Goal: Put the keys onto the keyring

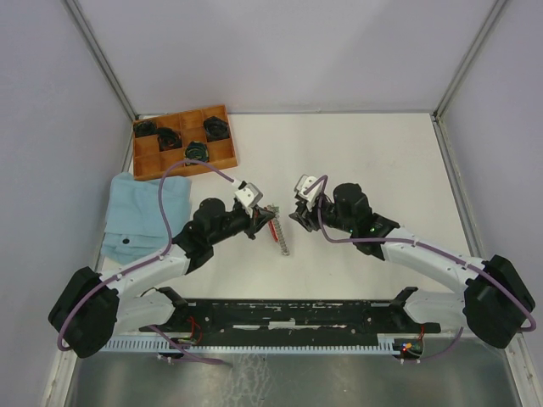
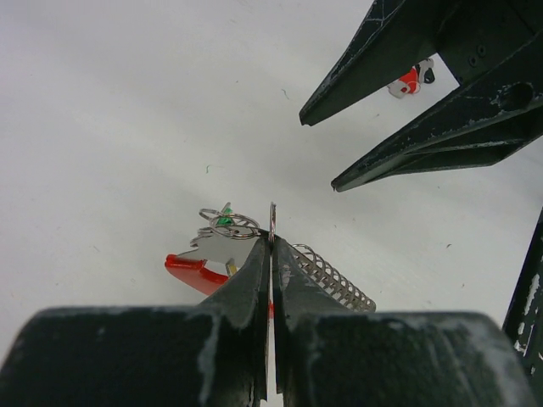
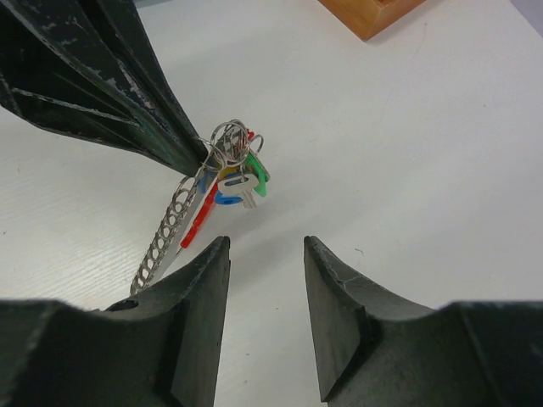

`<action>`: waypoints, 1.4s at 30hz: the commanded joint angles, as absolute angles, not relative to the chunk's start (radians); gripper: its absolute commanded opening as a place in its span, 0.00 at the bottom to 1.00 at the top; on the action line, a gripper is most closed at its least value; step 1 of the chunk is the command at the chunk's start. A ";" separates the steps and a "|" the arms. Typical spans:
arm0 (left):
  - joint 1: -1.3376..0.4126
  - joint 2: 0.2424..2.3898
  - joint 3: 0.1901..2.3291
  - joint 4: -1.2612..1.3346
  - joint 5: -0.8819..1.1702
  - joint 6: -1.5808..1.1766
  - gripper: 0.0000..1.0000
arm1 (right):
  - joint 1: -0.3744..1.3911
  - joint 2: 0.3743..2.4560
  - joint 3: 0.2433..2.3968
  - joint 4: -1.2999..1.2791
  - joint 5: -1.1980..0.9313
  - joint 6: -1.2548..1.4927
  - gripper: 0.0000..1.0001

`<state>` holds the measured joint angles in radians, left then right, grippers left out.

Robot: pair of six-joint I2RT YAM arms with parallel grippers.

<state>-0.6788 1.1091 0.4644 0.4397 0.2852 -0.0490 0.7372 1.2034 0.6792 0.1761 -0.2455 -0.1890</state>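
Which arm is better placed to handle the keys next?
Right. The right gripper is open, empty and aimed at the keys hanging just ahead. The left gripper is shut on the keyring, so it probably has to hold that steady.

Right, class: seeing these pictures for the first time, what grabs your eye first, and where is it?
Mid-table, the keys, with green, blue and red heads, cluster at the keyring, which the shut left tool pinches; a silver chain trails below. The right tool faces the bunch, open. At the far left a wooden tray holds dark coils, with a blue cloth just nearer.
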 commanded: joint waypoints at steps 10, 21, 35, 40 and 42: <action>-0.675 1.111 0.471 0.520 0.331 -0.023 0.03 | 0.757 1.215 0.647 0.483 -0.244 -0.084 0.48; -0.674 1.104 0.470 0.533 0.313 -0.061 0.03 | 0.817 1.283 0.655 0.500 -0.204 -0.145 0.47; -0.675 1.107 0.467 0.557 0.341 -0.092 0.03 | 0.828 1.335 0.645 0.568 -0.124 -0.150 0.38; -0.675 1.114 0.469 0.567 0.348 -0.106 0.03 | 0.829 1.352 0.651 0.600 -0.142 -0.131 0.37; -0.676 1.114 0.467 0.575 0.347 -0.116 0.03 | 0.830 1.361 0.655 0.601 -0.145 -0.131 0.36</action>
